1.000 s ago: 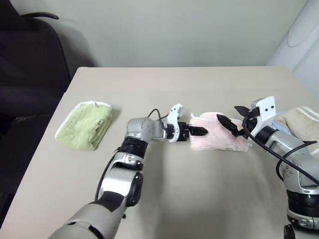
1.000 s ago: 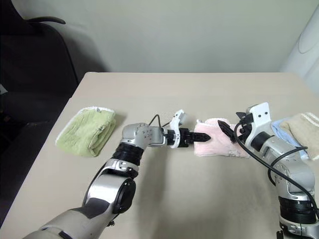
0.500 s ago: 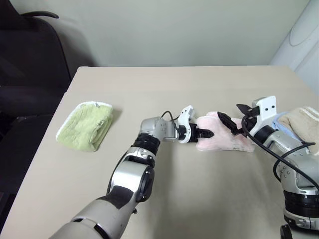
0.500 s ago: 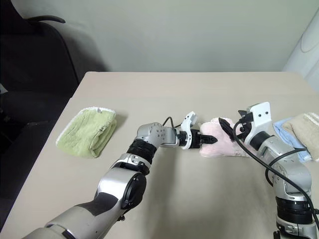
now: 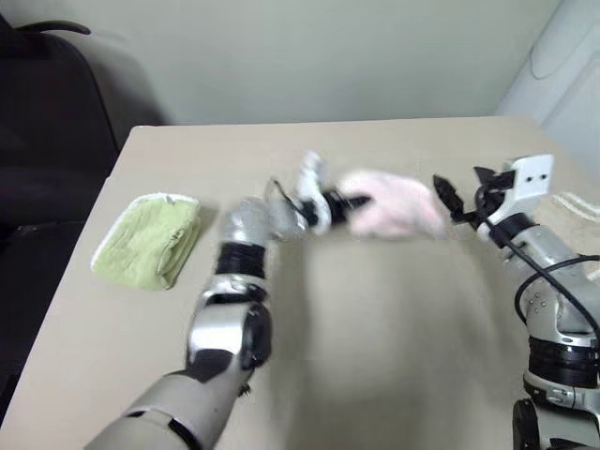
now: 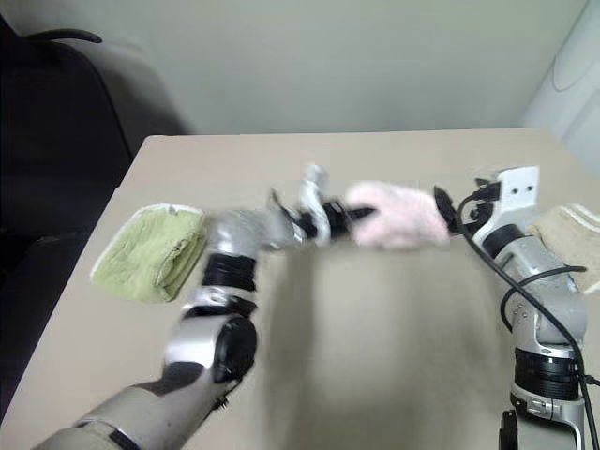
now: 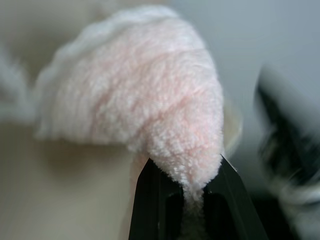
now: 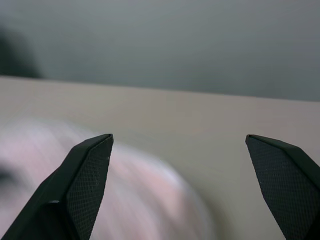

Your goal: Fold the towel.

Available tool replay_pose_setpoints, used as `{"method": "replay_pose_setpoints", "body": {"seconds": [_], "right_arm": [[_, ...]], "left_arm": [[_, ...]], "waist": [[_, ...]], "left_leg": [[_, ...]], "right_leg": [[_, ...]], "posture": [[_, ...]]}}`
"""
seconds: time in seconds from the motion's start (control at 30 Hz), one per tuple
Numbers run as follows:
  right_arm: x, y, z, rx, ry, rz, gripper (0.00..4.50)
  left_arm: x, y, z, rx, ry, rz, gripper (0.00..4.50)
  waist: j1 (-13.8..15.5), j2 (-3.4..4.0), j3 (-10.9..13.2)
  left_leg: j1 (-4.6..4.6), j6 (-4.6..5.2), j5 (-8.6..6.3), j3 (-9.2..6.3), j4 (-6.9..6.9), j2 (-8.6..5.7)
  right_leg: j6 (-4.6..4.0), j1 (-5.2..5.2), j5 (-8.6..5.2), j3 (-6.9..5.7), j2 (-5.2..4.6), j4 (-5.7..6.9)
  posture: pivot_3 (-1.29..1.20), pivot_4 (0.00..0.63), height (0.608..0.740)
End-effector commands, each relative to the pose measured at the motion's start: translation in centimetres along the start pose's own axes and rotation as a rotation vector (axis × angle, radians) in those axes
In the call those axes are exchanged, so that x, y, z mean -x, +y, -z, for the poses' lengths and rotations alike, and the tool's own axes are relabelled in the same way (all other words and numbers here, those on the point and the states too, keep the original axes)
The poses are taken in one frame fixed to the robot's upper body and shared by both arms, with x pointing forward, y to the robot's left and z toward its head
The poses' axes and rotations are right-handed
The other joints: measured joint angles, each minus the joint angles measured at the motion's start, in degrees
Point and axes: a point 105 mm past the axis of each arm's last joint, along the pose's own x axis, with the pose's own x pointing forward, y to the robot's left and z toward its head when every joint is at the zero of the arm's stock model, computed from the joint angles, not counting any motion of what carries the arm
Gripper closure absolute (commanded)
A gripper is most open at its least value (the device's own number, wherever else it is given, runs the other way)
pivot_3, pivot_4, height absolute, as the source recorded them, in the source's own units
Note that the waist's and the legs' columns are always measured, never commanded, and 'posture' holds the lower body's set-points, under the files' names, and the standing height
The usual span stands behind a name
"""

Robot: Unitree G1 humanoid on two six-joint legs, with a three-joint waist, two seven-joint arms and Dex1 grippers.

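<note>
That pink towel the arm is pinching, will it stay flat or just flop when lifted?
Probably flop: the towel bulges and droops from where the left gripper pinches it. Its fluffy terry pile should grip rather than slip. It likely weighs little, since one small pinch seems to carry it.

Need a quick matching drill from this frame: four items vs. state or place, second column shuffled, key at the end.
Items:
1. left hand
2. right hand
3. pink towel
4. green towel

States:
A. folded, lying on the table's left side
B. fingers wide apart, nothing between them
C. pinched at one end, off the table
D. shut on terry cloth

Pairs: 1-D, 2-B, 3-C, 4-A
</note>
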Motion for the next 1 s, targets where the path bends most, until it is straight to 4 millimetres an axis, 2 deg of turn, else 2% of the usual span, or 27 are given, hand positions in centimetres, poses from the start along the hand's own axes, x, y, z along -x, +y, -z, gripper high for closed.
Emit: {"method": "replay_pose_setpoints", "body": {"seconds": [0.03, 0.07, 0.1, 0.13, 0.17, 0.23, 0.37, 0.47, 0.53, 0.6, 0.67, 0.8, 0.87, 1.0], "right_arm": [[0.1, -0.3, -1.2, 0.019, -0.047, 0.013, 0.0], [0.0, -0.2, -0.9, 0.017, -0.04, 0.007, 0.0], [0.0, -0.2, -0.7, 0.016, -0.035, 0.003, 0.0], [-0.1, 0.1, -0.4, 0.011, -0.029, -0.007, 0.0], [-0.3, 0.4, -0.2, 0.004, -0.025, -0.02, 0.0], [-0.8, 1.0, 0.2, 0.002, -0.015, -0.045, 0.0], [-1.4, 1.7, 0.7, -0.002, -0.001, -0.082, 0.0], [-1.9, 2.1, 1.0, -0.004, 0.004, -0.106, 0.0], [-2.5, 2.6, 1.0, -0.009, 0.002, -0.13, 0.0], [-2.9, 3.0, 1.0, -0.011, 0.0, -0.146, 0.0], [-3.2, 3.5, 1.1, -0.018, -0.001, -0.163, 0.0], [-3.3, 4.5, 1.6, -0.034, 0.003, -0.189, 0.0], [-3.2, 4.8, 1.7, -0.042, 0.005, -0.193, 0.0], [-3.1, 5.5, 2.3, -0.059, 0.012, -0.203, 0.0]], "left_arm": [[3.2, -1.2, -4.9, -0.04, -0.152, -0.011, 4.48], [6.0, -0.3, -7.7, -0.057, -0.244, -0.08, 4.48], [8.0, 0.1, -9.5, -0.067, -0.308, -0.126, 4.48], [11.7, 1.9, -11.2, -0.075, -0.385, -0.222, 4.48], [14.8, 3.9, -11.7, -0.07, -0.425, -0.33, 4.48], [19.9, 7.5, -11.1, -0.045, -0.455, -0.514, 4.48], [26.0, 12.5, -7.2, 0.072, -0.481, -0.708, 4.48], [27.9, 14.2, -4.6, 0.127, -0.489, -0.76, 3.66], [28.4, 15.4, -2.5, 0.167, -0.461, -0.801, 2.9], [28.6, 16.0, -1.3, 0.178, -0.438, -0.827, 2.25], [28.9, 16.1, -0.8, 0.171, -0.439, -0.832, 1.47], [29.7, 15.3, -2.3, 0.148, -0.543, -0.786, 0.1], [30.1, 15.0, -3.0, 0.129, -0.583, -0.773, 0.04], [31.8, 12.3, -6.1, 0.036, -0.775, -0.656, 0.04]], "waist": [[0.1, 0.07, -0.04], [0.15, 0.07, -0.04], [0.06, 0.07, -0.03], [-0.24, 0.07, -0.02], [-0.75, 0.08, -0.01], [-1.59, 0.15, -0.04], [-1.03, 0.14, -0.03], [0.28, -0.17, -0.02], [0.79, -0.2, -0.02], [0.88, -0.19, -0.02], [0.64, -0.19, -0.03], [0.1, -0.12, -0.06], [-0.07, -0.12, -0.07], [-0.14, -0.15, -0.07]], "left_leg": [[0.0, 0.0, 0.0, -0.07, -0.03, 0.0], [0.02, 0.0, -0.01, -0.1, -0.01, -0.04], [0.01, 0.01, -0.02, -0.12, -0.03, -0.04], [-0.02, 0.0, -0.02, -0.11, -0.04, -0.03], [-0.18, -0.03, 0.0, -0.12, -0.05, -0.02], [-0.3, -0.14, 0.06, -0.13, -0.11, 0.0], [-0.21, -0.25, 0.14, -0.41, 0.02, 0.0], [-0.25, 0.25, -0.07, -0.65, 0.12, 0.01], [-0.28, 0.23, -0.07, -0.78, 0.12, 0.01], [-0.25, 0.11, 0.01, -0.8, 0.1, -0.01], [-0.15, -0.05, 0.12, -0.81, 0.08, 0.03], [-0.01, -0.27, 0.26, -0.83, -0.08, 0.12], [0.0, -0.35, 0.26, -0.83, -0.18, 0.25], [-0.08, -0.6, 0.41, -0.83, -0.35, 0.42]], "right_leg": [[-0.03, 0.02, 0.02, -0.03, 0.0, -0.01], [-0.01, 0.06, 0.01, -0.03, -0.01, -0.01], [-0.01, 0.04, 0.01, -0.03, -0.04, 0.0], [-0.05, -0.06, 0.03, -0.02, -0.04, -0.02], [-0.09, -0.22, 0.06, -0.03, -0.03, 0.0], [-0.17, -0.52, 0.22, 0.13, 0.1, -0.02], [-0.31, -0.49, 0.38, 0.05, 0.31, -0.02], [-0.57, -0.64, 0.51, -0.19, 0.3, -0.03], [-1.2, -0.62, 0.47, -0.27, 0.33, -0.04], [-1.45, -0.63, 0.65, -0.28, 0.36, 0.0], [-1.62, -0.58, 0.84, -0.23, 0.46, 0.03], [-1.71, -0.41, 1.0, -0.17, 0.61, 0.13], [-1.71, -0.48, 0.99, -0.18, 0.7, 0.15], [-1.76, -0.66, 0.97, -0.21, 0.84, 0.15]], "posture": [[0.0, 0.15, 0.735], [0.0, 0.15, 0.735], [0.0, 0.15, 0.735], [0.0, 0.15, 0.735], [0.0, 0.15, 0.735], [0.0, 0.15, 0.735], [0.0, 0.15, 0.735], [0.0, 0.15, 0.735], [0.0, 0.15, 0.735], [0.0, 0.15, 0.735], [0.0, 0.15, 0.735], [0.0, 0.15, 0.735], [0.0, 0.15, 0.735], [0.0, 0.15, 0.735]]}}
